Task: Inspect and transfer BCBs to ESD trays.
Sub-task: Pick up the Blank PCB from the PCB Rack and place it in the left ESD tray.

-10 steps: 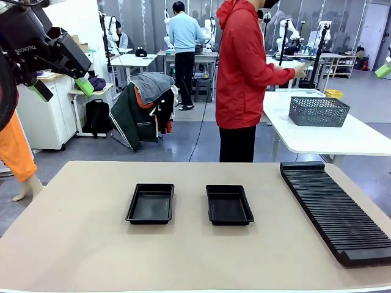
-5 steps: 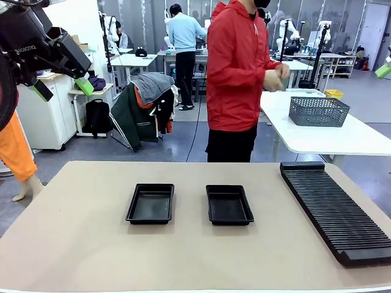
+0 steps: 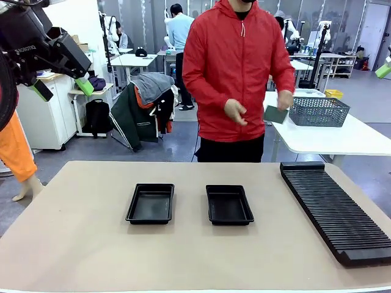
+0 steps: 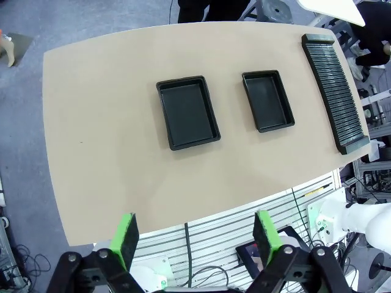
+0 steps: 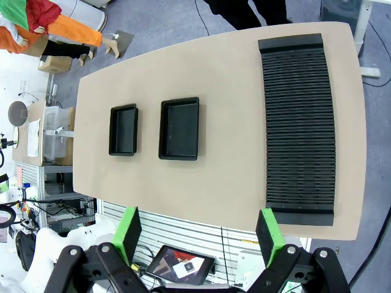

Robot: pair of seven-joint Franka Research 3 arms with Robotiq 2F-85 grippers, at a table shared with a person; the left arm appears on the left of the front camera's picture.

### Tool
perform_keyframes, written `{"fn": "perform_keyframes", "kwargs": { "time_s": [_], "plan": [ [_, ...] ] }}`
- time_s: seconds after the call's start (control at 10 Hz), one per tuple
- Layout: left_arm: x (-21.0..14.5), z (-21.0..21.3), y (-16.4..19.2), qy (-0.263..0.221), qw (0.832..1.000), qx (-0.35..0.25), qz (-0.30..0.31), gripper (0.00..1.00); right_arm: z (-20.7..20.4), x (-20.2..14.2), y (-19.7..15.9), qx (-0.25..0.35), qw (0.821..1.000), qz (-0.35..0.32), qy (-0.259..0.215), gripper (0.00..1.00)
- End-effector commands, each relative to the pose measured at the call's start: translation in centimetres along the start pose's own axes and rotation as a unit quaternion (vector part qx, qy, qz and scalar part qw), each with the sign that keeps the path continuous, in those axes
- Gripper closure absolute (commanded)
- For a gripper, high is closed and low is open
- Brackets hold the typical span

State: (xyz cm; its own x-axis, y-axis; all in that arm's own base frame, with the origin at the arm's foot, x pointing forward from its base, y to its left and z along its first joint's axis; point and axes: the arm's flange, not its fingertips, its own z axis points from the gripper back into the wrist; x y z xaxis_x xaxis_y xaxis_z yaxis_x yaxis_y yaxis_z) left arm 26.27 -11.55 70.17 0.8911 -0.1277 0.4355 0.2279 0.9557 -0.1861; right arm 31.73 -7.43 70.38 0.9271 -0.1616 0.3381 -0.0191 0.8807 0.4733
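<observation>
Two ESD trays [image 3: 150,203] [image 3: 229,205], one BCB [image 3: 275,114] in person's hand [image 3: 285,99]; both end effectors [image 4: 195,238] [image 5: 198,235] wide open, empty.

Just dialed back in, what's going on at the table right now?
The person stands at the far side, holding a board in one hand. The left tray and right tray sit empty on the table, with the rack off to the right. The left claw and right claw hang open high above, holding nothing.
</observation>
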Motion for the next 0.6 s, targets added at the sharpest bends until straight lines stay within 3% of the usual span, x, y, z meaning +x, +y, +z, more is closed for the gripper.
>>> {"fn": "perform_keyframes", "kwargs": {
  "time_s": [0.0,0.5],
  "plan": [
    [0.02,0.05,0.02,0.001,1.000,0.003,0.001,0.00,-0.04,-0.10,-0.07,0.001,1.000,-0.001,0.004,0.00],
    [0.02,0.05,0.02,0.001,1.000,0.003,0.001,0.00,-0.04,-0.10,-0.07,0.001,1.000,-0.001,0.004,0.00]
  ]
}}
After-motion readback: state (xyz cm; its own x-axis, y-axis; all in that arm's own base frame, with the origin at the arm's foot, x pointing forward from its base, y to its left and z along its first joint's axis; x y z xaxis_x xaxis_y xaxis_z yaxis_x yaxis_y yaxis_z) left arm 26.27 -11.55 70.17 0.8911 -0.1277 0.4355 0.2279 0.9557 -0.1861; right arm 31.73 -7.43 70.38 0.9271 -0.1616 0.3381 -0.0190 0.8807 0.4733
